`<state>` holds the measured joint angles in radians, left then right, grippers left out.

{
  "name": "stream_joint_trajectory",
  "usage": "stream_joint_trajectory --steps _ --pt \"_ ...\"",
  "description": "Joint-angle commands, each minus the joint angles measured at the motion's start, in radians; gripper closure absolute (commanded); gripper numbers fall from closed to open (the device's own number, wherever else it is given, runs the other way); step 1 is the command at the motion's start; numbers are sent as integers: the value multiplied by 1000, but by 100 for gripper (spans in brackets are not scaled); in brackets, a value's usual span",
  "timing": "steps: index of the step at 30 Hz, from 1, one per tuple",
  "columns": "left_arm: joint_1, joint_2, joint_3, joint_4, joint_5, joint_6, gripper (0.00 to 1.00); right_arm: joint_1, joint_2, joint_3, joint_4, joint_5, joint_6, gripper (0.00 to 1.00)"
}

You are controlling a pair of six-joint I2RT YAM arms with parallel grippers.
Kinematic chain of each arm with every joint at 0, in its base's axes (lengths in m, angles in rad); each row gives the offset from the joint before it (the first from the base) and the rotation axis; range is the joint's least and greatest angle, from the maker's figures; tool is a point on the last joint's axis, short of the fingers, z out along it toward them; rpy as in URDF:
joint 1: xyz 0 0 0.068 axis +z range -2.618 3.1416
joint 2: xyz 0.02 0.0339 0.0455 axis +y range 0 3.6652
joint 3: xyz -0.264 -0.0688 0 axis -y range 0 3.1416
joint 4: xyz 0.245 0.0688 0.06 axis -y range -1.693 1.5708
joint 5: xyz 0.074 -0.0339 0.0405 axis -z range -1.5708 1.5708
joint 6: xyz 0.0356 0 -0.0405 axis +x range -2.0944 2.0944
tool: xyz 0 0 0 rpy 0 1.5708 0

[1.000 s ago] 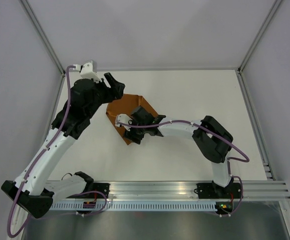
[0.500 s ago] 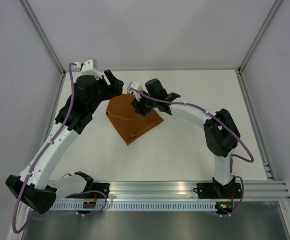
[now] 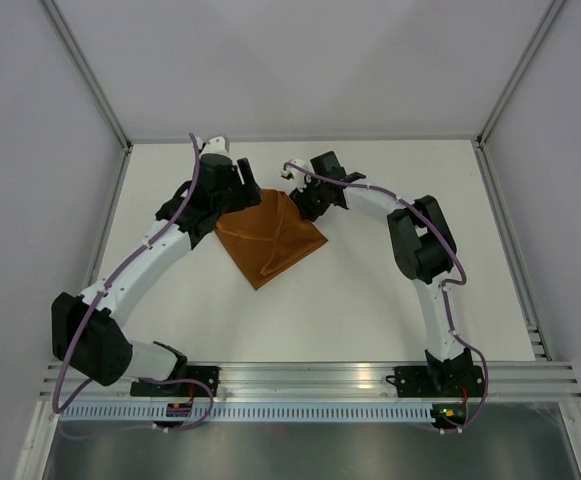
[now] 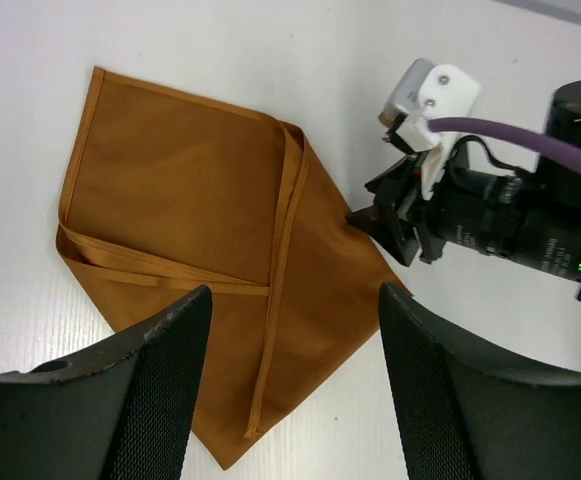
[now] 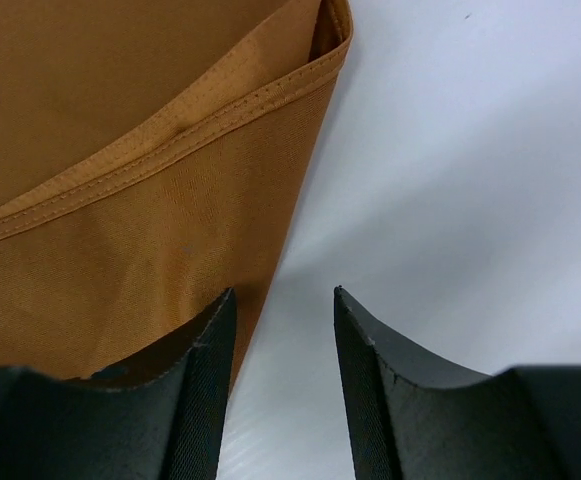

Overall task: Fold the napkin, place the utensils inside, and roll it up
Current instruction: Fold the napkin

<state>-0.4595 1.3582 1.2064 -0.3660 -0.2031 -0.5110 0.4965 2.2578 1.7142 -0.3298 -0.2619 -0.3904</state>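
The rust-orange napkin (image 3: pixel 270 236) lies folded flat on the white table, with hemmed flaps crossing on top (image 4: pixel 200 220). My left gripper (image 3: pixel 238 196) hovers open above its far-left side, and cloth shows between its wide-set fingers (image 4: pixel 295 290). My right gripper (image 3: pixel 306 204) is at the napkin's far-right corner, tips down at the cloth's edge (image 4: pixel 368 220). In the right wrist view it is open (image 5: pixel 283 295). Its left finger (image 5: pixel 205 345) is over the napkin (image 5: pixel 120 200), and its right finger (image 5: pixel 365 340) is over bare table. The utensils are out of view.
The white table (image 3: pixel 400 300) is boxed in by grey walls with metal corner posts. An aluminium rail (image 3: pixel 310 380) carrying both arm bases runs along the near edge. Purple cables trail along both arms.
My right gripper left the napkin's near middle, moved to its far-right corner, and narrowed its jaws. My left arm swung in over the far-left side. The raised flap now lies flat.
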Motion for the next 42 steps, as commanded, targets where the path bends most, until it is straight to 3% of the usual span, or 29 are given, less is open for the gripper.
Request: stream_joint_trajectory --steps 1,8,19,28,42 --pt "7 45 -31 13 -42 -61 28 5 2 74 -30 -40 -13 50" --pt "44 71 -220 78 -97 -195 32 -7 23 108 -37 -33 16 48" --pt "79 128 -332 108 -148 -319 36 -13 3 104 -78 -146 -10 47" --pt "99 193 -349 105 -209 -397 48 -21 -23 64 -63 -139 -2 48" --pt "157 386 -231 134 -171 -354 52 -41 -76 16 -72 -177 2 49"
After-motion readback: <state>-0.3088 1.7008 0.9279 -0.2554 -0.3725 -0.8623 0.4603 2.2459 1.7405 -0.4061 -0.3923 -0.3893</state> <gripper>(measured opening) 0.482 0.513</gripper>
